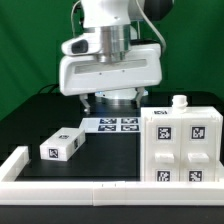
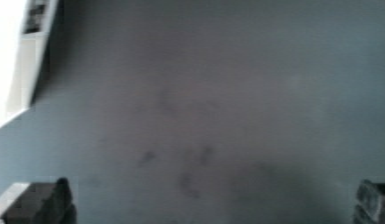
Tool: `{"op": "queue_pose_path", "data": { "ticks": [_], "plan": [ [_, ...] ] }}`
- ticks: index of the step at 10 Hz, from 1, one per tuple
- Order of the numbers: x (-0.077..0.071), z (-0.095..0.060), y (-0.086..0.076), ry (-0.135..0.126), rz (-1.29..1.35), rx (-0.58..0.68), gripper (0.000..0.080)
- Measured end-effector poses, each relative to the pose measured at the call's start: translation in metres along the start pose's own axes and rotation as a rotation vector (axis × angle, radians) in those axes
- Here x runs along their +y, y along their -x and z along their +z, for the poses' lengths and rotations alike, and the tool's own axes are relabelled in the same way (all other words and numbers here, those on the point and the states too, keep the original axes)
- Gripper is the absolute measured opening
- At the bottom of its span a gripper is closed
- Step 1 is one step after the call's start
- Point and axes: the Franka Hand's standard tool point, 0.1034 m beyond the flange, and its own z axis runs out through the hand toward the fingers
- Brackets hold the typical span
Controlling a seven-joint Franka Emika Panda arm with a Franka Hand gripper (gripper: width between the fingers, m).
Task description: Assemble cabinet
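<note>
Cabinet body (image 1: 180,148) stands at the bench corner nearest the camera on the exterior view's right, tagged face outward, small white stub (image 1: 180,101) on top. Loose drawer block (image 1: 62,146) lies near the bench edge on the exterior view's left, just inside the border rail (image 1: 60,186) and skewed to the edges. Jaws are wide apart with nothing between them. Wrist view shows only bare bench (image 2: 207,120) between the fingertips (image 2: 40,200). Arm hangs over mid-bench by the marker board (image 1: 112,124). My read: block pickup is next. Yaw the wrist to match the skew, centre over the block, grip its long sides, stay off the rail.
</note>
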Motion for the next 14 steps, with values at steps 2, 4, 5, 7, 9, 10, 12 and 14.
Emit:
{"op": "queue_pose_path", "data": {
  "ticks": [2, 4, 5, 7, 9, 10, 12, 14],
  "plan": [
    [0.012, -0.001, 0.005, 0.004, -0.009, 0.001, 0.0797],
    [0.011, 0.0, 0.005, 0.004, 0.004, 0.001, 0.0797],
    [0.011, 0.0, 0.005, 0.004, 0.001, 0.0, 0.0797],
    [0.019, 0.005, 0.015, 0.001, 0.196, -0.012, 0.0797],
    [0.042, 0.011, 0.034, 0.004, 0.397, -0.016, 0.0797],
    [0.05, 0.013, 0.04, 0.002, 0.473, -0.011, 0.0797],
    [0.052, 0.015, 0.039, -0.001, 0.553, 0.019, 0.0797],
    [0.048, 0.015, 0.037, -0.014, 0.685, 0.024, 0.0797]
  ]
}}
